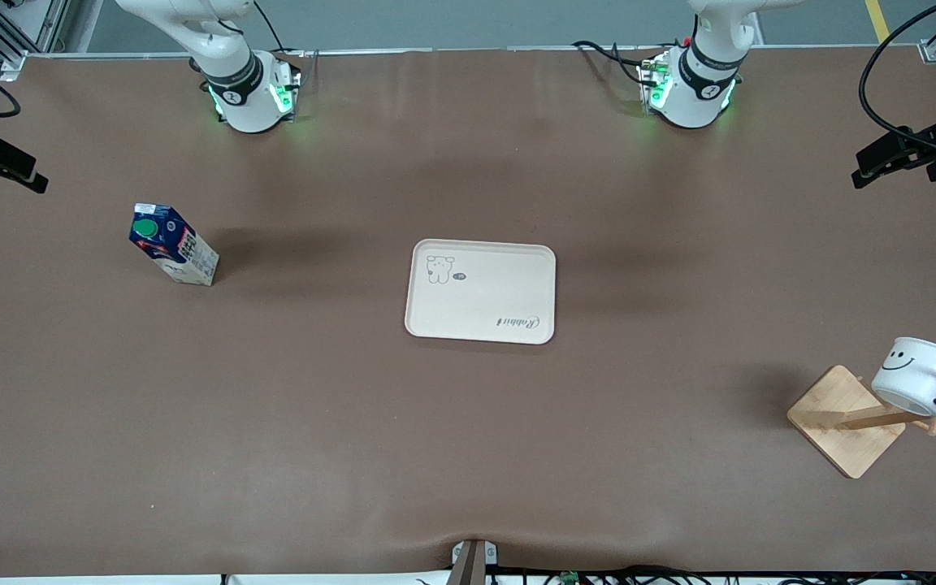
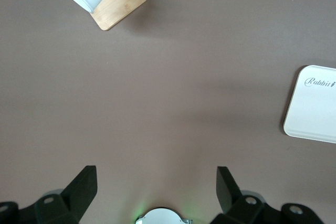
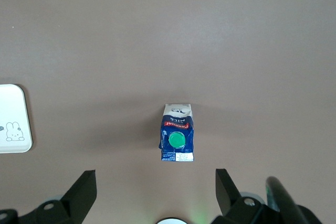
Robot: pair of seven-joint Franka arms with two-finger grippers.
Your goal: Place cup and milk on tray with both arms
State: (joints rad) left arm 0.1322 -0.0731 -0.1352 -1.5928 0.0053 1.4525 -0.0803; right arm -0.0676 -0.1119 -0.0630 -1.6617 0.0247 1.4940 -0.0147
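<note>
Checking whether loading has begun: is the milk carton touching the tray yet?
Apart. The front view shows the milk carton standing toward the right arm's end of the table, with a wide stretch of bare brown table between it and the tray.

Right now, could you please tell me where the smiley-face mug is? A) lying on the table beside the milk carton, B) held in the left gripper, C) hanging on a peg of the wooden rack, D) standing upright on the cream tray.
C: the smiley-face mug hangs tilted by its black handle on a peg of the wooden rack at the left arm's end of the table, away from the bare cream tray.
</note>
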